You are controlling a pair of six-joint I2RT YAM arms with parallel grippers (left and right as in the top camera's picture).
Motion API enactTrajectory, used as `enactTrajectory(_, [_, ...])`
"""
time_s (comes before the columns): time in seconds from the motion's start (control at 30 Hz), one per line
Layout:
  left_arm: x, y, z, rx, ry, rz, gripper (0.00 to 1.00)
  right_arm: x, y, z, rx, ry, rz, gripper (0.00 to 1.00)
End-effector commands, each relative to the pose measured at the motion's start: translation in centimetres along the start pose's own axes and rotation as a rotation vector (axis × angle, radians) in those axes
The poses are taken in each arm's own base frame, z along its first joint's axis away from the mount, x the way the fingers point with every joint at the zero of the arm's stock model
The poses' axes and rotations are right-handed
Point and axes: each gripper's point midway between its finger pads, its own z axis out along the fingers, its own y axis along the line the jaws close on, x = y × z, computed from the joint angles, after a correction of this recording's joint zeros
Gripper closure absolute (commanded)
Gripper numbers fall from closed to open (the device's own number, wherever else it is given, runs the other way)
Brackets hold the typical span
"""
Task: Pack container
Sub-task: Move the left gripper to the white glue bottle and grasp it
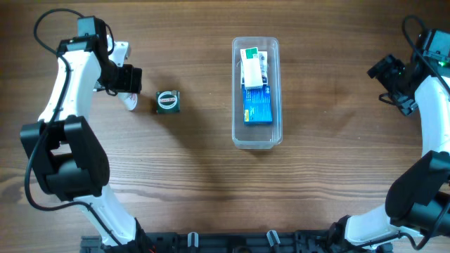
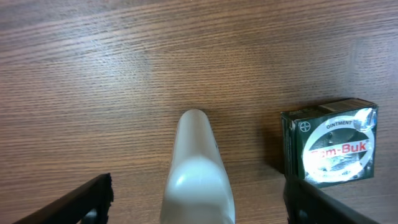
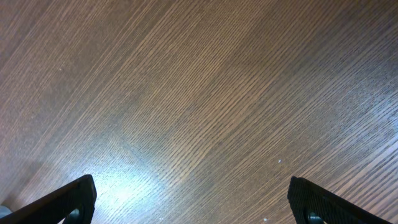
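Observation:
The clear plastic container (image 1: 256, 133) stands upright in the middle of the table, holding a blue box (image 1: 258, 106) and a white box (image 1: 252, 70). A white tube-like object (image 2: 198, 171) lies between the open fingers of my left gripper (image 2: 199, 202), not clamped; it also shows overhead (image 1: 131, 102). A small dark green ointment box (image 2: 329, 148) sits just right of it, also seen overhead (image 1: 168, 102). My left gripper (image 1: 126, 83) hovers at the far left. My right gripper (image 3: 193, 202) is open and empty over bare wood, at the far right edge (image 1: 391, 76).
The wooden table (image 1: 330, 161) stretches between the container and the right arm. A black rail (image 1: 225, 242) runs along the front edge.

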Motion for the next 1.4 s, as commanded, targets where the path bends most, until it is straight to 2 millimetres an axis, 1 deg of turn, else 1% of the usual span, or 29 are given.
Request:
enactTrajectory(0.0, [-0.3,0.3,0.4,0.005,0.001,0.003,0.24,0.0,-0.1,0.3,0.003,0.006,0.005,0.00])
enactTrajectory(0.03, [-0.3,0.3,0.4,0.005,0.001,0.003,0.29,0.0,-0.1,0.3,0.003,0.006,0.005,0.00])
enactTrajectory(0.17, [-0.4,0.2,0.4,0.007,-0.005,0.003,0.41,0.0,-0.1,0.3,0.003,0.006,0.005,0.00])
enactTrajectory(0.3, [-0.5,0.1,0.4,0.011,-0.007,0.004,0.43,0.0,-0.1,0.3,0.003,0.006,0.005,0.00])
enactTrajectory(0.33, [-0.5,0.1,0.4,0.011,-0.007,0.004,0.45,0.0,-0.1,0.3,0.003,0.006,0.005,0.00])
enactTrajectory(0.6, [-0.5,0.1,0.4,0.011,-0.007,0.004,0.54,0.0,-0.1,0.3,0.003,0.006,0.005,0.00])
enactTrajectory(0.63, [-0.5,0.1,0.4,0.011,-0.007,0.003,0.57,0.0,-0.1,0.3,0.003,0.006,0.005,0.00])
enactTrajectory(0.77, [-0.4,0.1,0.4,0.012,-0.003,-0.004,0.58,0.0,-0.1,0.3,0.003,0.006,0.005,0.00])
enactTrajectory(0.93, [-0.2,0.1,0.4,0.013,0.004,-0.008,0.64,0.0,-0.1,0.3,0.003,0.006,0.005,0.00])
enactTrajectory(1.17, [0.0,0.0,0.4,0.015,0.014,-0.021,0.68,0.0,-0.1,0.3,0.003,0.006,0.005,0.00])
enactTrajectory(1.2, [-0.1,0.0,0.3,0.015,0.010,-0.027,0.70,0.0,-0.1,0.3,0.003,0.006,0.005,0.00])
enactTrajectory(1.27, [-0.2,0.0,-0.1,0.013,0.001,-0.027,0.71,0.0,-0.1,0.3,0.003,0.006,0.005,0.00])
enactTrajectory(1.37, [-0.7,0.0,-1.2,0.014,-0.028,-0.054,0.72,0.0,-0.1,0.3,0.003,0.006,0.006,0.00])
